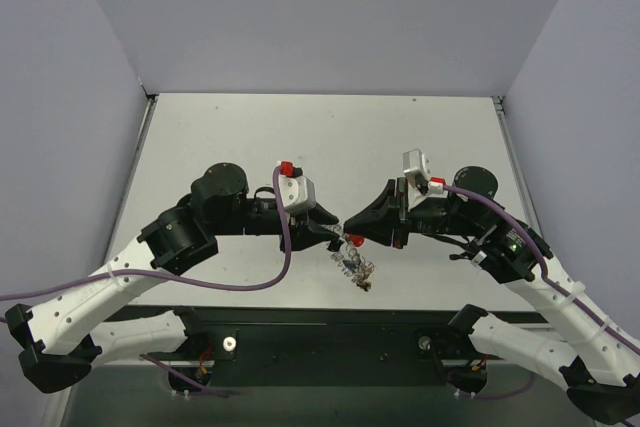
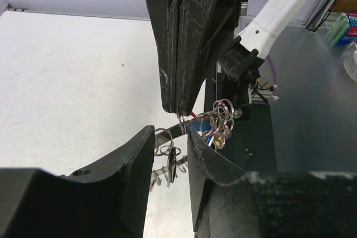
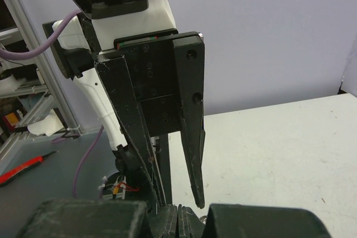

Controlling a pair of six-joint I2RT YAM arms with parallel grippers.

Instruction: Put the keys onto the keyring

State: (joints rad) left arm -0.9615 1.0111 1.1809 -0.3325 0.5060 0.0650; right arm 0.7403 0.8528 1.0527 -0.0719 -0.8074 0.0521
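Observation:
Both grippers meet high above the near middle of the table. My left gripper (image 1: 334, 231) (image 2: 170, 136) has its fingers a little apart, and the keyring (image 2: 167, 131) spans the gap edge-on between them. Its silvery coiled rim (image 2: 224, 110) shows beyond the right finger. A dark key (image 2: 173, 165) hangs between the fingers, and a bunch of keys (image 1: 356, 267) with a blue head (image 2: 207, 122) hangs below. My right gripper (image 1: 349, 234) (image 2: 181, 111) (image 3: 188, 220) comes in from the other side, shut on a red-headed key (image 1: 354, 240) at the ring. The left fingers (image 3: 195, 154) fill the right wrist view.
The white table (image 1: 300, 137) is walled at the back and on both sides. A dark rail (image 1: 330, 332) with the arm bases runs along the near edge. Beside the table are a red-handled tool (image 3: 22, 168) and a blue-green box (image 2: 347, 25).

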